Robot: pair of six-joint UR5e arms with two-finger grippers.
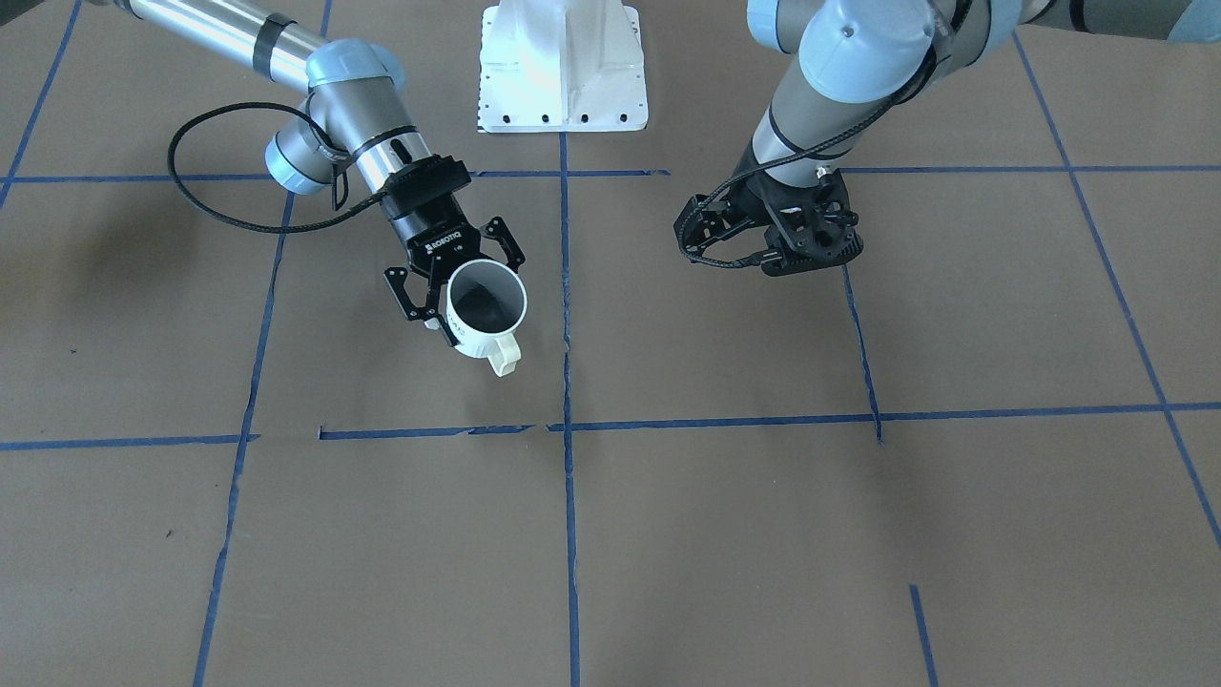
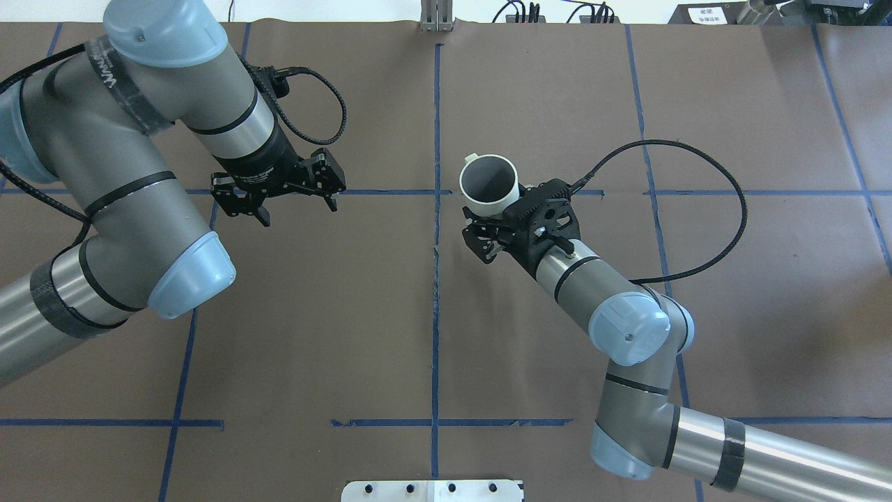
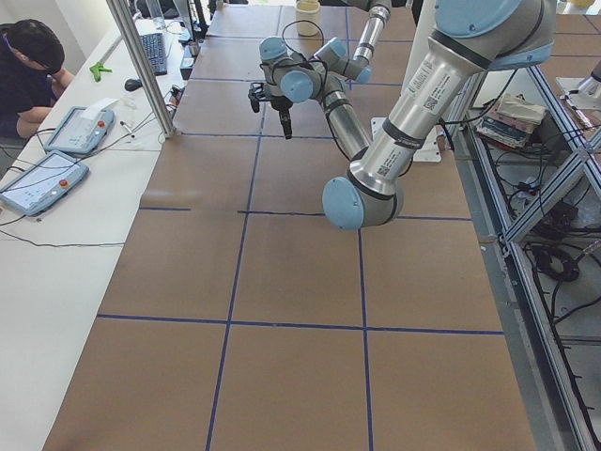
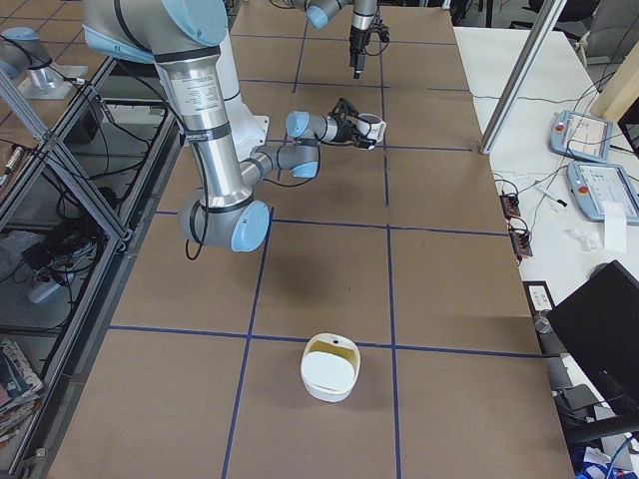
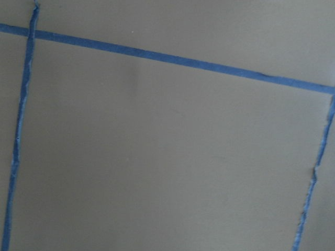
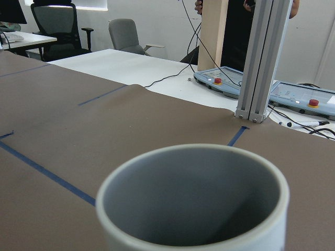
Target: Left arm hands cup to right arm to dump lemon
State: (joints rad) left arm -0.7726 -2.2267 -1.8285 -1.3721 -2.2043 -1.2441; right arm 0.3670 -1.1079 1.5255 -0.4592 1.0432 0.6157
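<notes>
Right hand (image 2: 500, 209) grasps cup (image 2: 488, 178); left hand (image 2: 298, 209) released. Only the right-end and left-end views show a white bowl (image 4: 329, 367) on counter (image 4: 449, 299).

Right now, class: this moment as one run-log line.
cup: mouth up, in right hand | left hand: open, empty | lemon: not visible | handover: done

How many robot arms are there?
2. The left arm is on the overhead view's left, the left gripper open and empty. The right arm is on its right, the right gripper holding the cup.
</notes>
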